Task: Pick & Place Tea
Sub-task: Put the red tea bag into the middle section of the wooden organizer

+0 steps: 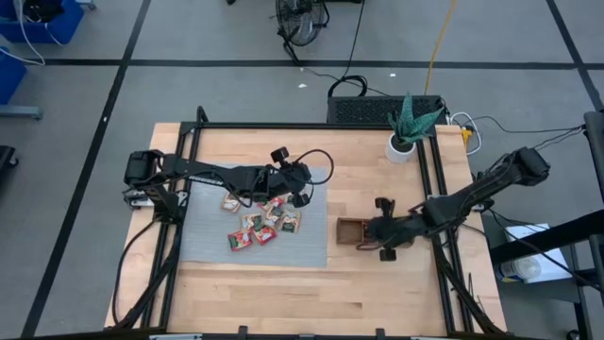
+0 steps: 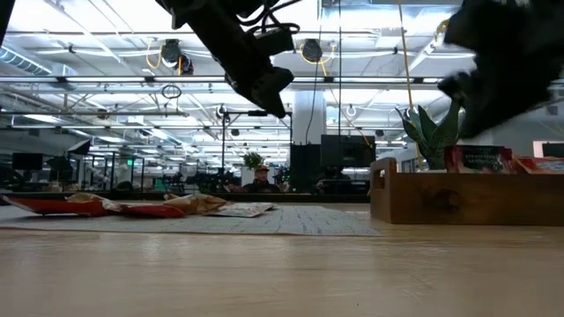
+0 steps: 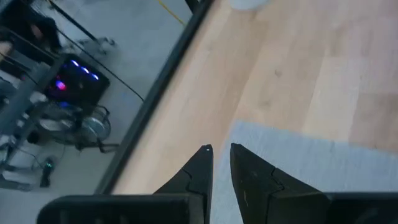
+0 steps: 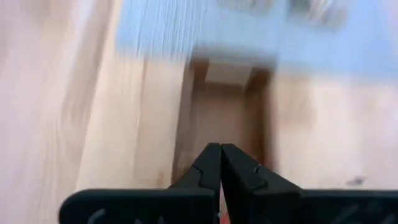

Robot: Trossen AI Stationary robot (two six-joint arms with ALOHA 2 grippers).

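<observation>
Mat (image 1: 208, 241) sits on the left-centre of the table (image 1: 377, 293). Tea sachets (image 1: 260, 222) clustered on the mat's right half, some overlapping. Left gripper (image 1: 300, 184) hangs above the mat's far right corner, just behind the sachets. Wooden tray (image 1: 351, 231) on the table right of the mat, close to its edge. Right gripper (image 1: 370, 231) over the tray. Potted plant (image 1: 408, 130) at the far right, behind the tray.

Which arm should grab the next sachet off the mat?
Left, I'd say. The left gripper hangs over the grey mat right by the tea sachets, fingers slightly apart and nothing visible between them. The right gripper is shut, over the wooden tray, off the mat.
</observation>
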